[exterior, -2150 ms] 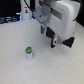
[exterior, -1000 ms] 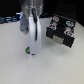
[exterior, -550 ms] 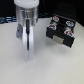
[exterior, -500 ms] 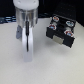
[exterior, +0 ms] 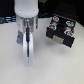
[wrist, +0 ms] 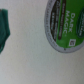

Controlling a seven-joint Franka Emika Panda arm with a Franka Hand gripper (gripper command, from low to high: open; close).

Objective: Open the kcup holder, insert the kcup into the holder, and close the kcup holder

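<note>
Arm: a white Franka arm [exterior: 26, 15] is seen in the exterior view, coming down from the top edge over the pale table [exterior: 10, 55].
Gripper: the gripper [exterior: 27, 59] is pointed straight down at the table. Its pale housing is seen from the side as one narrow oval and the fingers are hidden, so it cannot be told whether they are spread or pressed together. Nothing can be seen held in them.
Kcup: in the exterior view the kcup is hidden, most likely behind the arm. In the wrist view the kcup [wrist: 63, 24] is seen from above, close to the camera and partly cut off by the picture edge. It stands on the white table surface.
Kcup lid: a round green lid with a pale rim is shown. The words "DARK MAGIC" are printed on it in white, and a darker band with small text runs along one side.
Green shape: a dark green blurred shape [wrist: 5, 30] is seen at the edge of the wrist view, well apart from the kcup. What it is cannot be told.
Kcup holder: the black boxy kcup holder [exterior: 61, 30] stands on the table on the exterior view's right, apart from the gripper. Pale grey details and slots are seen on its top and front. Whether it is opened or closed cannot be judged at this size.
</note>
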